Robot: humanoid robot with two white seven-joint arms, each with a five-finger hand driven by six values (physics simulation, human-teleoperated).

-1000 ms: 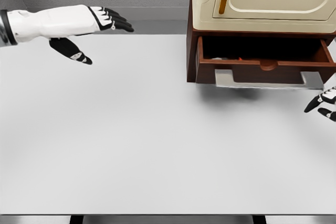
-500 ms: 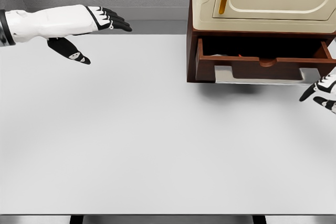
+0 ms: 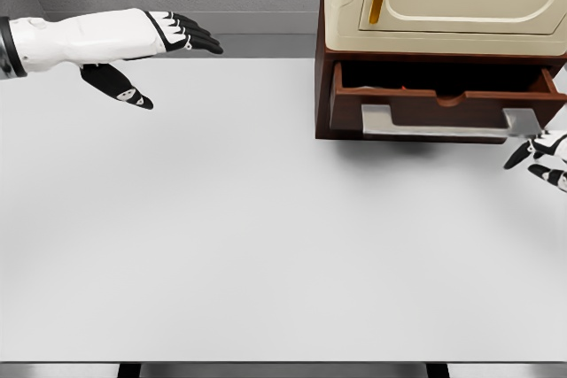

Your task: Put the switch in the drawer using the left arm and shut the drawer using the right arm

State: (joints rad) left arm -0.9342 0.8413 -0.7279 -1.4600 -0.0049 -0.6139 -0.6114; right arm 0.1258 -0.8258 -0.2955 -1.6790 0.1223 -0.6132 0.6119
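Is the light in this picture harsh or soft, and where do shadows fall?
Head view: soft, even light, no glare on the white table; a faint blurred shadow lies under the drawer front; the drawer's inside is dark; edges look slightly smeared.

The drawer (image 3: pixel 443 105) looks like dark reddish wood with a matt grey metal handle (image 3: pixel 443 123). The table (image 3: pixel 266 236) is smooth, matt white.

Cabinet (image 3: pixel 443 6) at table's (image 3: pixel 266 236) far right, drawer (image 3: pixel 443 108) beneath — left hand (image 3: pixel 168 33) far left, right hand (image 3: pixel 540 158) beside drawer.
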